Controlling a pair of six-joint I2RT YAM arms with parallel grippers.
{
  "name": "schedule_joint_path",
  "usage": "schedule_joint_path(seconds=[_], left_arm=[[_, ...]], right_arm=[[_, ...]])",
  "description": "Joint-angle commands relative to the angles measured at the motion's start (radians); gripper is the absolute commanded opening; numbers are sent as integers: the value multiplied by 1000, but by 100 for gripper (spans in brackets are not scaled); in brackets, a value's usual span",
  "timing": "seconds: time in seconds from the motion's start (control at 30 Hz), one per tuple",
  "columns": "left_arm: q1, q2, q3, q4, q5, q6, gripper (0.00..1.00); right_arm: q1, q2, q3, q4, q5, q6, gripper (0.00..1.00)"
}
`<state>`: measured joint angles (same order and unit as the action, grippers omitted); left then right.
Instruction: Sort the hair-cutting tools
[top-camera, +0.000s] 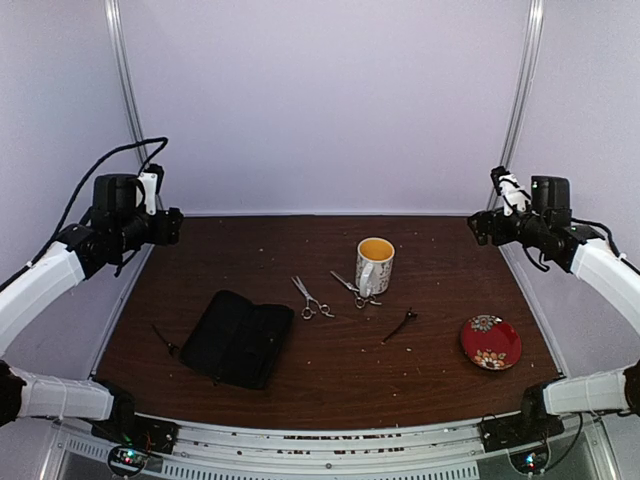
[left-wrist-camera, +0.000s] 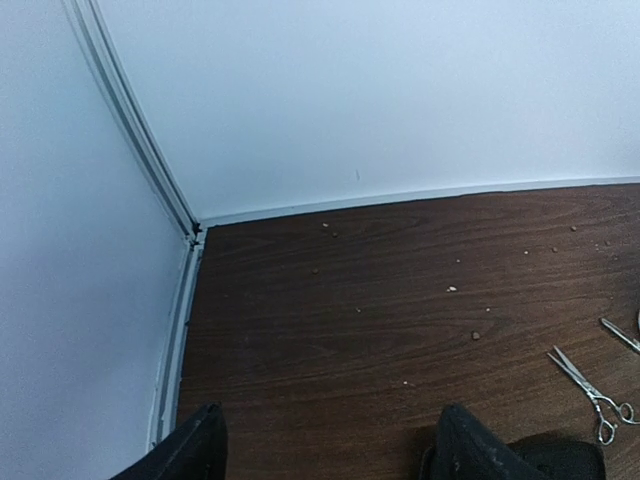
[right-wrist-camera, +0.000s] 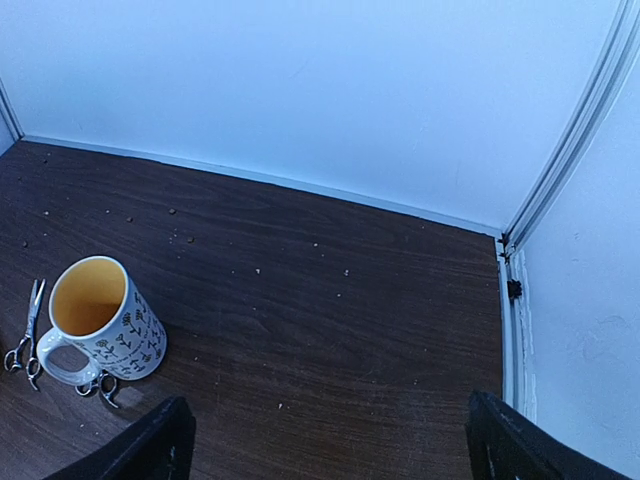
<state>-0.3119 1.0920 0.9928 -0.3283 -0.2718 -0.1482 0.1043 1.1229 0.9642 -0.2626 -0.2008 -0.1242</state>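
Top view: we see a dark wood counter (top-camera: 300, 250) w/ pale walls on 3 sides and 2 arms raised over its far corners.

The left pincer (top-camera: 168, 227) hangs at approx 10 o'clock. In its wrist view (left-wrist-camera: 330, 455) the 2 black fingers (left-wrist-camera: 190, 450) are spread wide, w/ only bare wood btwn them. The right pincer (top-camera: 480, 228) hangs at approx 2 o'clock. Its wrist view (right-wrist-camera: 335, 450) shows the same: fingers (right-wrist-camera: 160, 445) set wide apart over bare wood.

Near ctr lies the first scissors (top-camera: 312, 298), silver, blades pointing to 11 o'clock and rings to 5. The left wrist view also catches it (left-wrist-camera: 590, 385) at the R edge.

Just at 3 o'clock of it is the second scissors (top-camera: 357, 290), right against the near side of a white patterned mug (top-camera: 374, 265) w/ a yellow inside. In the right wrist view its rings (right-wrist-camera: 100, 385) peek out at the mug's (right-wrist-camera: 100, 320) base; we can't tell if they touch.

The first clip (top-camera: 400, 325), thin and black, lies at 5 o'clock of the mug, apart from it. The second clip (top-camera: 165, 340) lies at approx 8 o'clock on the counter, just beside the L edge of a flat black case (top-camera: 238, 338).

A red floral plate (top-camera: 490, 342) sits at 4 o'clock, well apart from the tools.
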Motion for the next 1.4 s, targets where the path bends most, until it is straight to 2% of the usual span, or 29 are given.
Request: schedule_joint_path(seconds=[0.0,0.17,0.3,0.47,0.63,0.83,0.9,1.1,1.37], left_arm=[[33,53,1,102,171,-7,72],[21,152,32,115,316,-15,63],[-38,245,85,54,396,20,53],[-203,356,164,-54,402,3,50],[-388,442,230,-154,346,-131,50],[-511,574,273,-263,307,-275,43],[-530,610,286,-308,280,-296,43],[-538,665,270,-321,316,-348,43],[-538,710,263,-320,346,-368,35]], right_arm=[[-13,1,-47,76,14,-5,98],[-18,10,-88,60,-101,-126,100],[-21,32,-93,45,-169,-163,100],[-21,42,-92,42,-220,-176,100],[-20,50,-76,34,-273,-151,99],[-20,38,-99,48,-291,-175,98],[-20,40,-100,46,-295,-179,98],[-20,52,-94,31,-317,-194,97],[-20,64,-89,16,-316,-208,96]])
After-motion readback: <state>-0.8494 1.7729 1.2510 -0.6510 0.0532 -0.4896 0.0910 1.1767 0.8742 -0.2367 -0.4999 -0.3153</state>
